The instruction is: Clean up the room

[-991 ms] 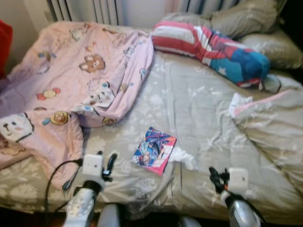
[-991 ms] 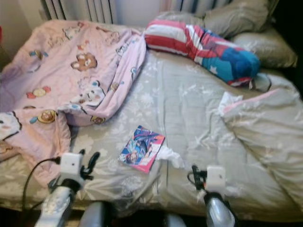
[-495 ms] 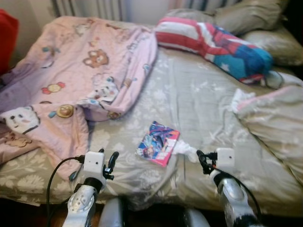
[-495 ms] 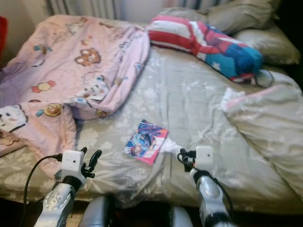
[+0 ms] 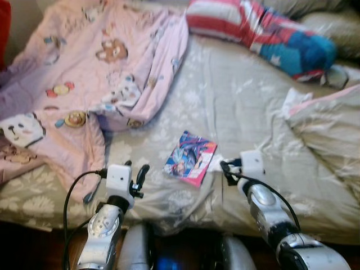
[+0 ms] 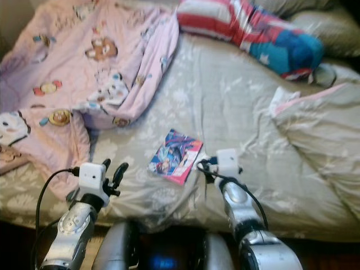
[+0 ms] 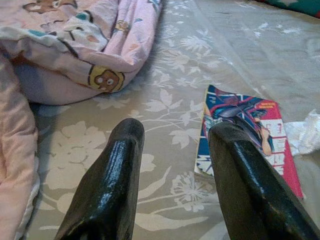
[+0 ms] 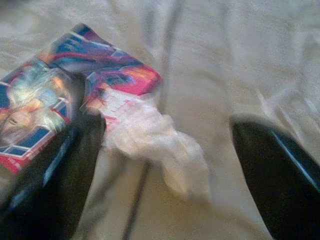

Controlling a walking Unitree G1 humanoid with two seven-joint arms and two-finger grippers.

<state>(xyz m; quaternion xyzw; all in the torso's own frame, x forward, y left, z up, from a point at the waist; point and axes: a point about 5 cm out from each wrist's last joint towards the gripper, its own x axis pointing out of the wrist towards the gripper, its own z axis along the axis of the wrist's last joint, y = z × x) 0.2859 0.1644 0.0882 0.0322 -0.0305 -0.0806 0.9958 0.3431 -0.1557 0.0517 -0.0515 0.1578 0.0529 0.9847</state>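
My right wrist camera gives the close-up here: a crumpled white tissue lies on the sheet right between my two black fingers, jaws spread wide and not touching it, nothing held. One corner of the glossy comic-style booklet with the pink edge pokes in beside the one finger, with the tissue touching that pink corner. It's a bit blurry, so I can't tell more about the tissue than that.

From my head camera the right gripper sits just past the booklet's near corner, low over the bed.

My left wrist camera shows the booklet from the other side, flat on the sheet just ahead of my left gripper, jaws open with a clear gap, empty. Beyond the far finger is the rolled edge of the pink cartoon-bear blanket. In the head view the left gripper hovers near the bed's front edge, well apart from the right one, with the booklet between them.

Surface is a bed with a grey floral-print sheet, pretty rumpled. The pink blanket is heaped well beyond my left jaws. Far beyond both, a red-white-and-blue striped pillow lies across the head end. A bunched grey duvet piles up off to the side of my right jaws.
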